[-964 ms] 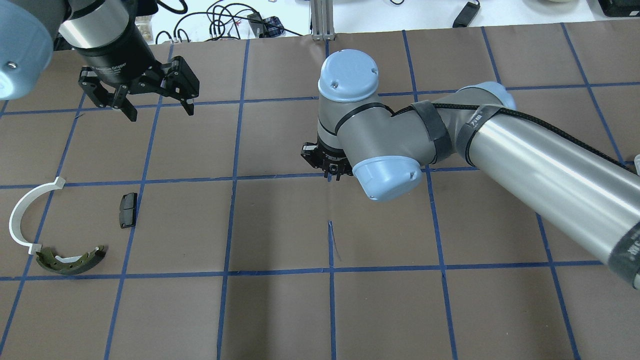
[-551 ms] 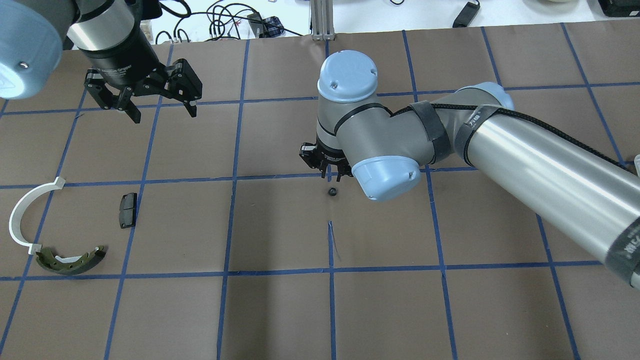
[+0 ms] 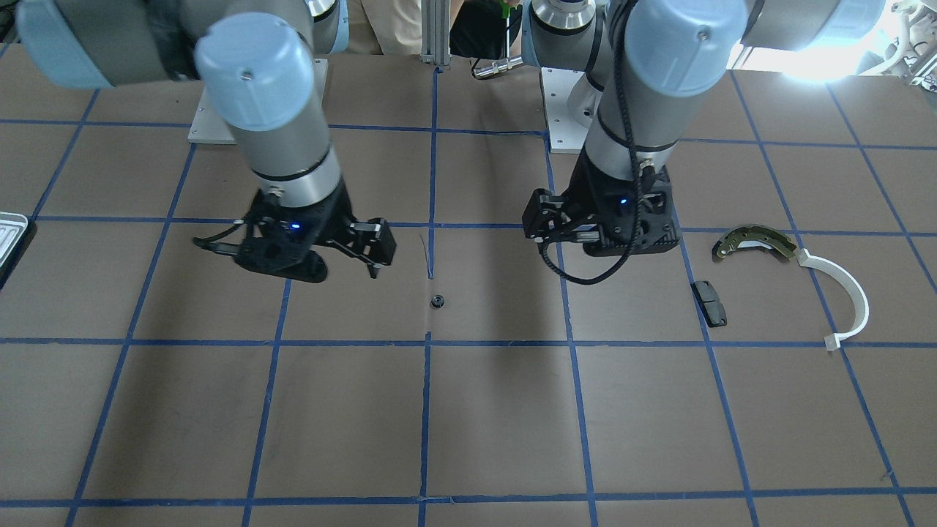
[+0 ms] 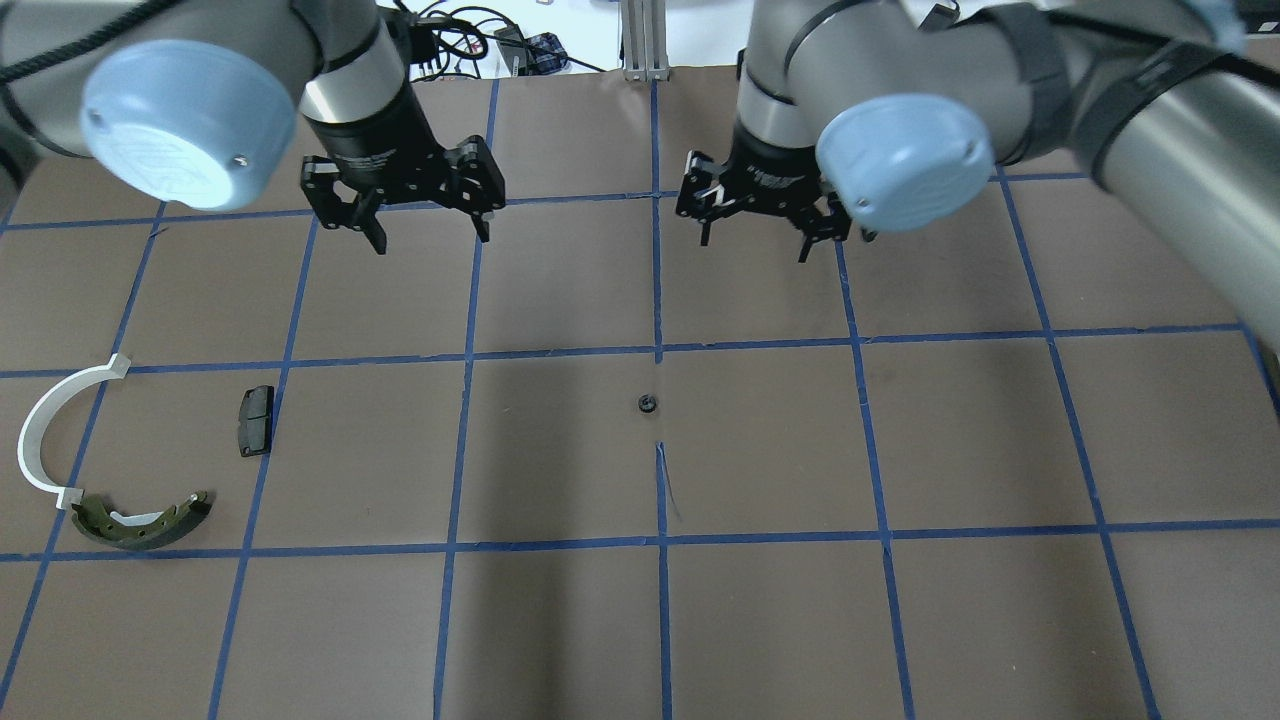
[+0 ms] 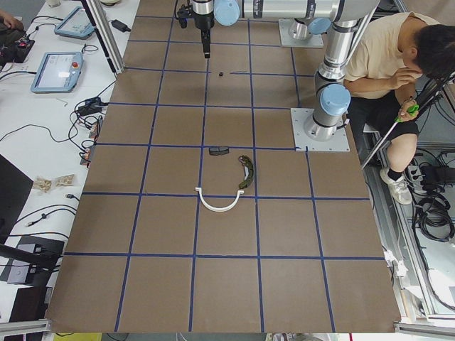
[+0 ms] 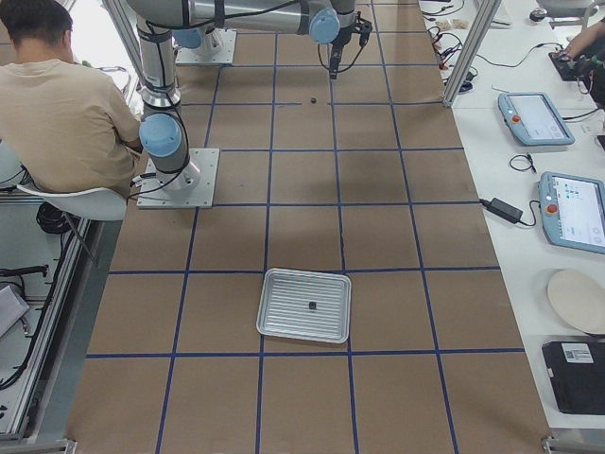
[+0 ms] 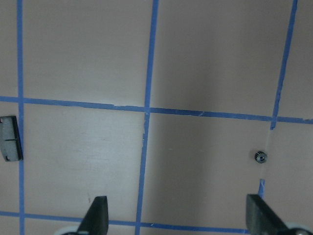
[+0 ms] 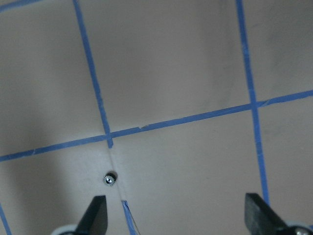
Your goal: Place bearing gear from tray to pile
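Note:
The small black bearing gear [image 4: 647, 403] lies on the brown table by a blue tape line, alone in the middle; it also shows in the front view [image 3: 437, 301] and both wrist views [image 7: 260, 156] [image 8: 110, 178]. My right gripper [image 4: 753, 247] is open and empty, above and beyond the gear. My left gripper [image 4: 430, 240] is open and empty, to the gear's far left. The pile lies at the left: an olive brake shoe [image 4: 140, 522], a white arc [image 4: 40, 430] and a black pad [image 4: 255, 420]. The silvery tray [image 6: 269, 326] stands far to my right.
A small dark part [image 6: 312, 305] lies in the tray. The tray's corner shows at the front view's left edge [image 3: 11, 227]. A seated person [image 5: 398, 64] is behind the robot bases. Cables and tablets lie beyond the table's far edge.
The right gripper has opened, left the gear on the table and drawn back up and away. The left arm has swung right, toward the middle. The pile has not moved.

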